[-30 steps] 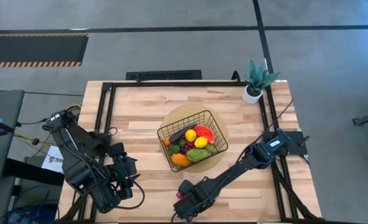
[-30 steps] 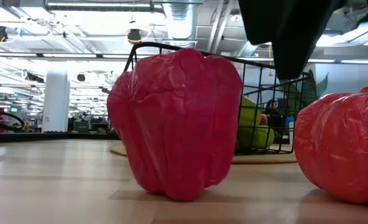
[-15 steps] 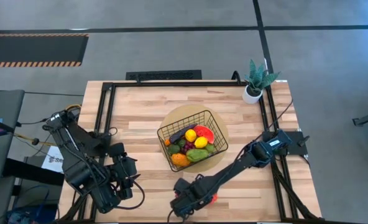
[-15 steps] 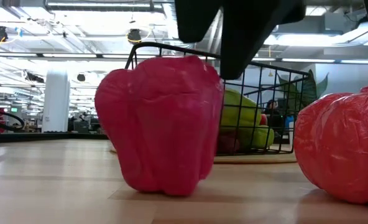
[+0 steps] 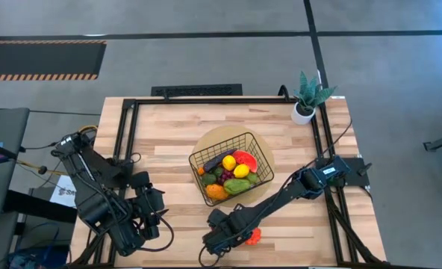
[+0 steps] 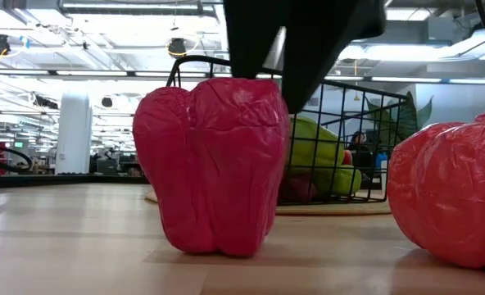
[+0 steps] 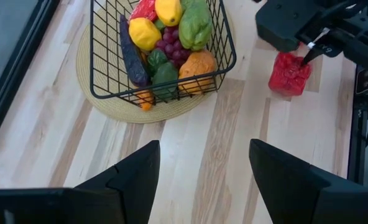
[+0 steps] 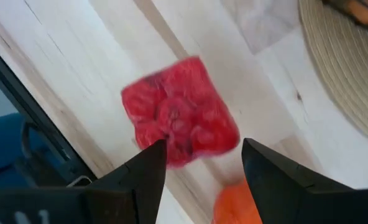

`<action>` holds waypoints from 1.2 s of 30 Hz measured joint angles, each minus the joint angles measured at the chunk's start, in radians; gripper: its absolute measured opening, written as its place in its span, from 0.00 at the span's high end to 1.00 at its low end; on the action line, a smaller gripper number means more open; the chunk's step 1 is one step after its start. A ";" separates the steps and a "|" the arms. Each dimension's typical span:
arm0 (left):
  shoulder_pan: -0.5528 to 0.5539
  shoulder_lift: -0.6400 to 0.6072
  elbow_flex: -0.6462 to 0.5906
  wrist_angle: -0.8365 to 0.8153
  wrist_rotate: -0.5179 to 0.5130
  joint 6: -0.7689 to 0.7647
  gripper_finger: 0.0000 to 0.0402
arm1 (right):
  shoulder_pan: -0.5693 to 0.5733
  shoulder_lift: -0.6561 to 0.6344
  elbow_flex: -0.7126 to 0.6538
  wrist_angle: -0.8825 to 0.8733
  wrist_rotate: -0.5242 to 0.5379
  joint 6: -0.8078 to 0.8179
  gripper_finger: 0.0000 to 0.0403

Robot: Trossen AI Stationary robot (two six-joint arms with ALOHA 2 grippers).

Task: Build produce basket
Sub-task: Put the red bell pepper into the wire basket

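A wooden table (image 5: 176, 131) carries a black wire basket (image 5: 196, 162) at its centre, the landmark for everything here. The basket sits on a round tan mat (image 5: 213, 140) and holds mixed toy produce: a yellow lemon (image 5: 228, 162), a second lemon (image 5: 241, 171), a dark purple eggplant (image 5: 218, 159), a red piece (image 5: 245, 158), a green avocado (image 5: 236, 186), an orange fruit (image 5: 216, 192) and a cluster of grapes (image 7: 173, 49).

The right arm (image 5: 296, 190) stretches from the table's right edge across to the near side of the basket, its gripper (image 5: 216, 244) hanging low over the table's front edge. In the right wrist view its two fingers (image 8: 140, 180) stand apart with the red pepper (image 8: 179, 112) seen between them and beyond; the fingers grip nothing, and the blurred pepper stands on the wood. In the low view the pepper (image 6: 214, 164) rests upright on the tabletop in front of the basket, with the dark gripper just above its top.

An orange pepper (image 5: 254, 236) lies just beside the red one, also on the near side of the basket, on bare wood.

The left arm (image 5: 101, 194) waits folded at the table's front left corner, well apart from the basket, its gripper (image 7: 202, 171) spread and empty.

A small potted plant (image 5: 307, 96) stands in the corner beyond the basket to the right.
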 joint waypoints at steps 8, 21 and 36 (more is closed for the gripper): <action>0.000 0.000 0.000 0.000 -0.001 0.000 0.42 | -0.031 0.000 0.000 0.046 0.001 -0.063 0.43; 0.000 0.000 0.000 0.000 -0.003 0.004 0.42 | -0.051 0.006 0.000 0.034 -0.049 -0.112 0.43; 0.000 0.000 0.000 0.000 -0.002 0.007 0.42 | -0.051 0.008 0.000 0.057 -0.056 -0.109 0.43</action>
